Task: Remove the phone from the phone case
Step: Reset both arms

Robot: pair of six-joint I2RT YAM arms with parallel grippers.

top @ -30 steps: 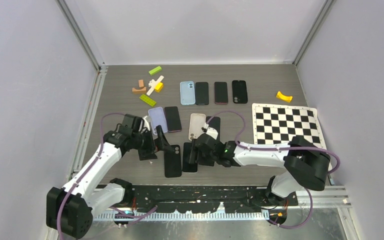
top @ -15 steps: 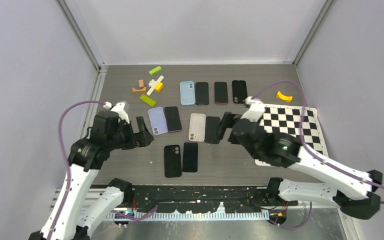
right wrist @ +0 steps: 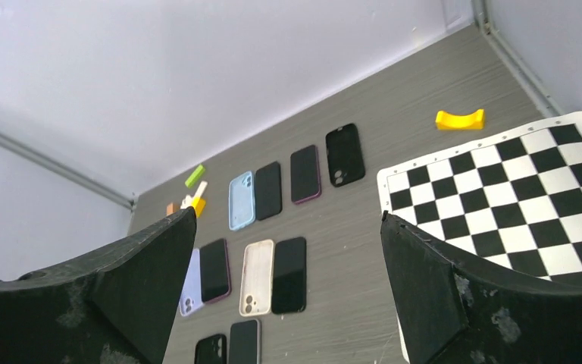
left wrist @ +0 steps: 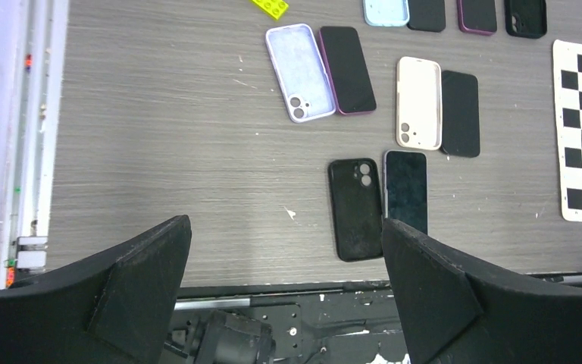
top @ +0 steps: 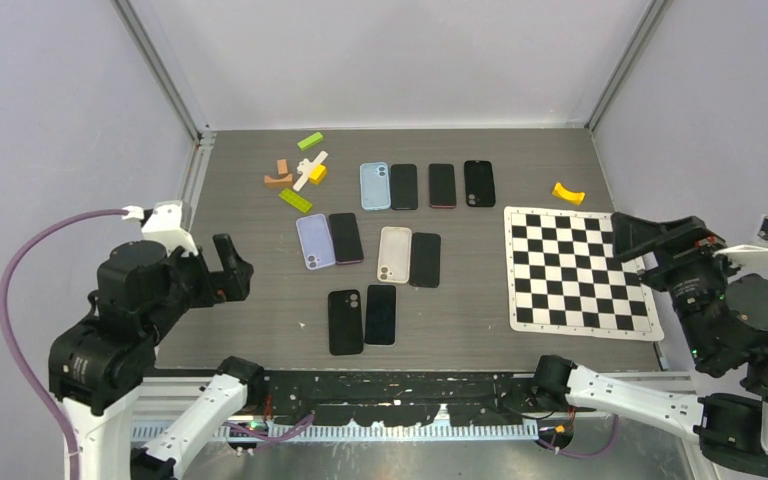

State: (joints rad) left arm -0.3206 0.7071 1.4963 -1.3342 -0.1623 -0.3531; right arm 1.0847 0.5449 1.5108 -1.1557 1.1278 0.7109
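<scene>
Black glass-faced phone (top: 380, 314) lies beside the empty black phone case (top: 345, 321) at the worktop's (top: 260, 330) near edge, long axis near-to-far, nearer the left gripper (top: 228, 268) than the right gripper (top: 650, 240); both gape, empty.

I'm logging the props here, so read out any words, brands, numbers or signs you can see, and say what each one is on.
No readable text anywhere.
The black case and the phone beside it show no brand or label in any view.
The checkerboard mat carries only black and white squares and tiny border marks too small to read.
The toy blocks are too small to show any lettering.
</scene>
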